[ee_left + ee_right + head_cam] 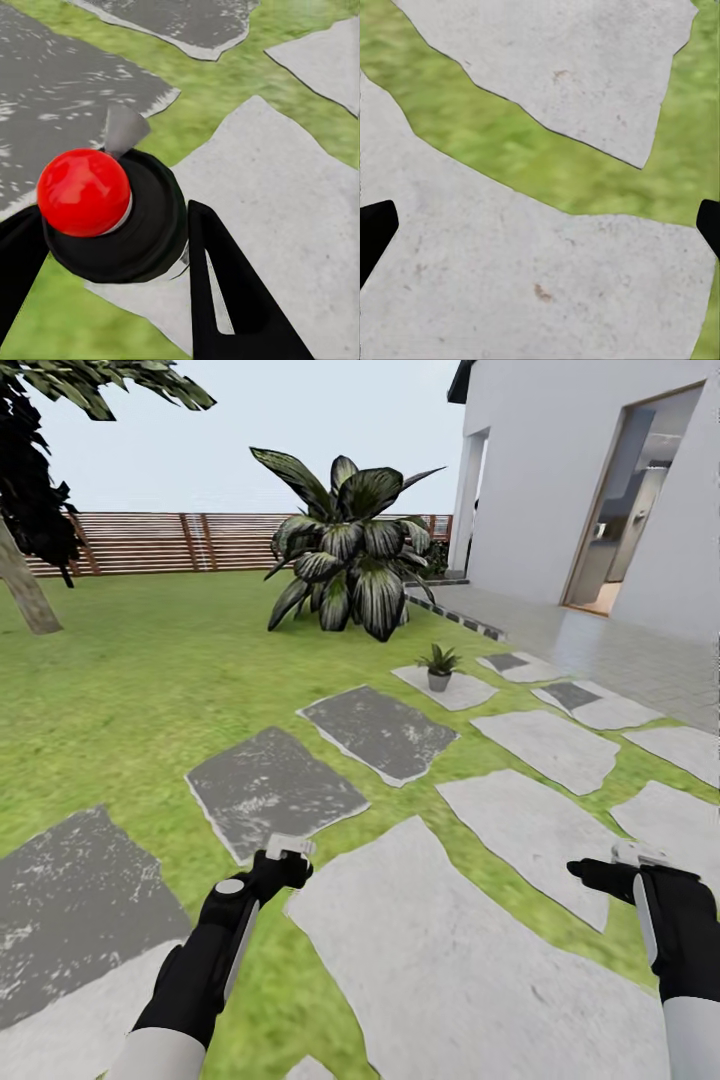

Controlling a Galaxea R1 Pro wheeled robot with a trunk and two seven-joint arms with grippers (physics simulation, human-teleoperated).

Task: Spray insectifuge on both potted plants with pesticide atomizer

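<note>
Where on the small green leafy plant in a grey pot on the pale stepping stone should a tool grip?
Probably the grey pot, approached low from the side. It stands upright on the pale stepping stone, and the pointed leaves spread over its rim, so coming down from above would likely crush them.

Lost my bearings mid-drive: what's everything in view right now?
potted plant: one, green, grey pot, on a pale stone ahead
pesticide atomizer: one, dark, red knob, in the left gripper
stepping stones: many, pale and dark grey, across the lawn
striped-leaf plant: one, dark green, beyond the stones
fence: one, brown, far back
house: one, white, right
left gripper: black, holding the atomizer
right gripper: black, open
</note>
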